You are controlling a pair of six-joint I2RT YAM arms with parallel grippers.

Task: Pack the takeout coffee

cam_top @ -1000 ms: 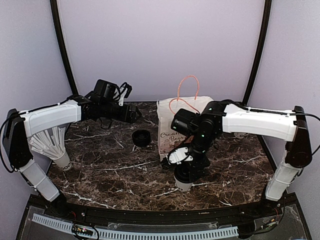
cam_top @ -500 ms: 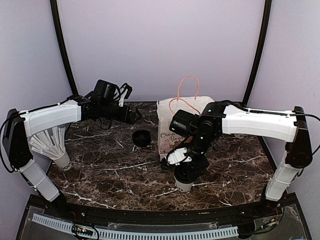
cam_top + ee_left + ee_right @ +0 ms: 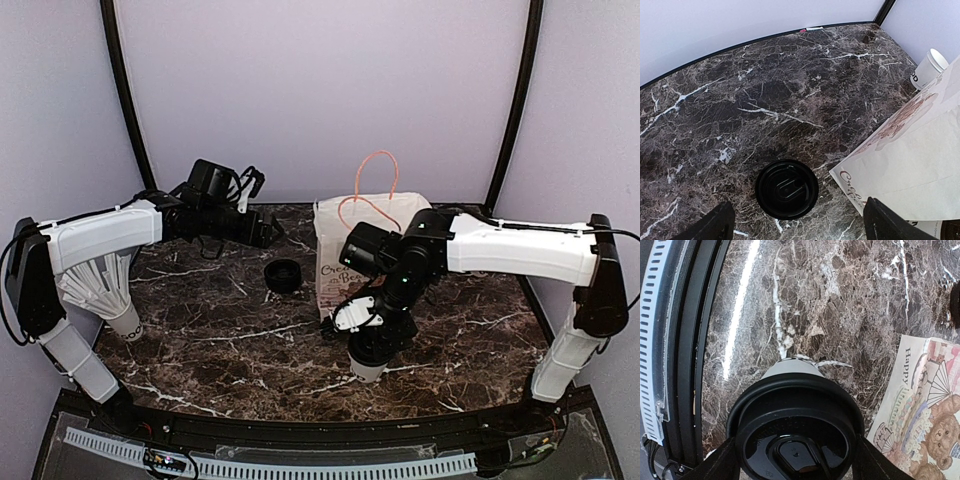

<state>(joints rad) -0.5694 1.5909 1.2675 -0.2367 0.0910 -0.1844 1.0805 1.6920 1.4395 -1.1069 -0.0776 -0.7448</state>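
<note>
The takeout coffee [image 3: 367, 366], a white paper cup with a black lid, stands upright near the table's front edge. My right gripper [image 3: 372, 342] reaches down over it from above. In the right wrist view the black lid of the takeout coffee [image 3: 795, 435] fills the space between the jaws, and both fingers press against its rim, so the right gripper [image 3: 795, 452] is shut on it. My left gripper [image 3: 272, 232] hovers open at the back left. In its wrist view the left gripper [image 3: 800, 222] holds nothing.
A loose black lid [image 3: 283, 275] [image 3: 787, 189] lies on the marble table [image 3: 220, 335]. A white printed paper bag [image 3: 345, 250] [image 3: 910, 165] with an orange handle stands behind the cup. A lidless white cup [image 3: 928, 67] sits at the back right, and a cup of straws [image 3: 105, 290] at left.
The right gripper's jaws have narrowed onto the coffee's lid, and the right arm has shifted slightly. The left arm has not moved.
</note>
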